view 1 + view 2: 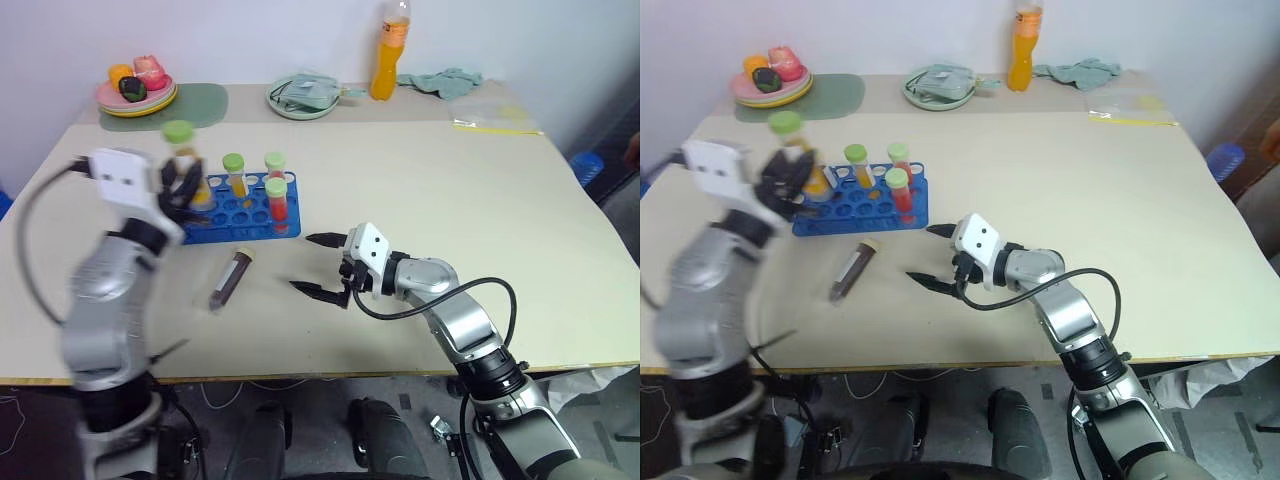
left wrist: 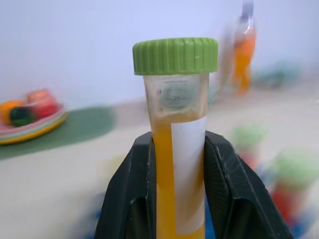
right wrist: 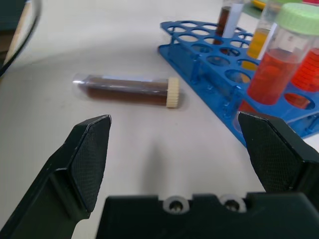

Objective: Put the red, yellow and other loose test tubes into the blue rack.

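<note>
Left tool (image 2: 174,199) clamped on green-capped plastic tube of yellow liquid (image 2: 175,149); keep upright over free hole in blue plastic rack (image 1: 245,215). Right tool (image 1: 318,265) wide open near brown tube lying on beige worktop (image 1: 229,279) (next up, probably).

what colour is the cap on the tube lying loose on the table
Cream or pale beige, on the dark brown tube; the right wrist view shows it best.

Bright even indoor light, soft shadows on the table (image 1: 420,180), left arm (image 1: 105,310) motion-blurred, left wrist view's background out of focus
</note>
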### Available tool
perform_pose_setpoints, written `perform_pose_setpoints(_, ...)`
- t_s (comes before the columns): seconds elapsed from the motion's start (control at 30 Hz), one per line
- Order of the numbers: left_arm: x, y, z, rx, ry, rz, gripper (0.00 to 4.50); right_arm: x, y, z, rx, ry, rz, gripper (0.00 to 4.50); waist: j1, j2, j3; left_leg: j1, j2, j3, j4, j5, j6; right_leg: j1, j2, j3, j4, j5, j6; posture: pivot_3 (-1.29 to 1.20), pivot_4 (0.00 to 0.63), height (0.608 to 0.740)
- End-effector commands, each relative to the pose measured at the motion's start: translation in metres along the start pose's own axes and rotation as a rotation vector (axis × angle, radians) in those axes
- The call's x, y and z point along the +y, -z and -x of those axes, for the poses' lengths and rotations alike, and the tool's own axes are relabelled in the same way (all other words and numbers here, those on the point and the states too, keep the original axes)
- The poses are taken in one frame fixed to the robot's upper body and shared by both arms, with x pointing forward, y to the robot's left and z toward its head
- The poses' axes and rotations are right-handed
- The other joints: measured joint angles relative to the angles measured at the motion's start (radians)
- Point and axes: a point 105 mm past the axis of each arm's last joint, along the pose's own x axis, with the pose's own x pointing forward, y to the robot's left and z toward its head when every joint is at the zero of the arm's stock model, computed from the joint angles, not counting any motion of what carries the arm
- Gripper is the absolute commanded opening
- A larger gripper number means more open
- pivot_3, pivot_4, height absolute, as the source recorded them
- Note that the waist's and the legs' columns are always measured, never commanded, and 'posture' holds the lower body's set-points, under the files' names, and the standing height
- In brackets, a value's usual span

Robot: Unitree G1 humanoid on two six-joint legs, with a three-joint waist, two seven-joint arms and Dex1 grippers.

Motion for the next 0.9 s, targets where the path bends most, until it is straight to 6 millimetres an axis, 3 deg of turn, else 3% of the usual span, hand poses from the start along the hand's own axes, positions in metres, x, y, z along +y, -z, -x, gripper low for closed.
perform_pose_setpoints(0.03, -0.012, 0.004, -0.007, -0.049, -0.187, -0.196, 0.72, -0.007, -0.013, 0.001, -0.041, 0.036, 0.031, 4.50, -0.005, 0.000, 0.000, 0.001, 0.000, 0.001, -0.002, 0.000, 0.000, 0.000, 0.001, 0.001, 0.000, 0.000, 0.000, 0.00, 0.150, 0.740)
perform_pose_setpoints(0.27, -0.019, 0.036, -0.012, 0.051, -0.236, -0.206, 0.72, -0.006, -0.014, 0.001, -0.048, 0.051, 0.025, 4.50, 0.001, 0.000, 0.000, 0.001, 0.001, 0.001, -0.002, 0.000, 0.000, 0.000, 0.002, 0.001, 0.000, 0.000, 0.000, 0.00, 0.150, 0.740)
perform_pose_setpoints(0.9, -0.028, 0.070, -0.025, 0.096, -0.169, -0.096, 0.72, -0.003, -0.016, 0.001, -0.056, 0.068, 0.017, 4.50, 0.002, 0.000, 0.000, 0.000, 0.001, 0.001, -0.002, 0.000, 0.000, 0.000, 0.002, 0.001, -0.001, 0.000, 0.000, 0.00, 0.150, 0.740)
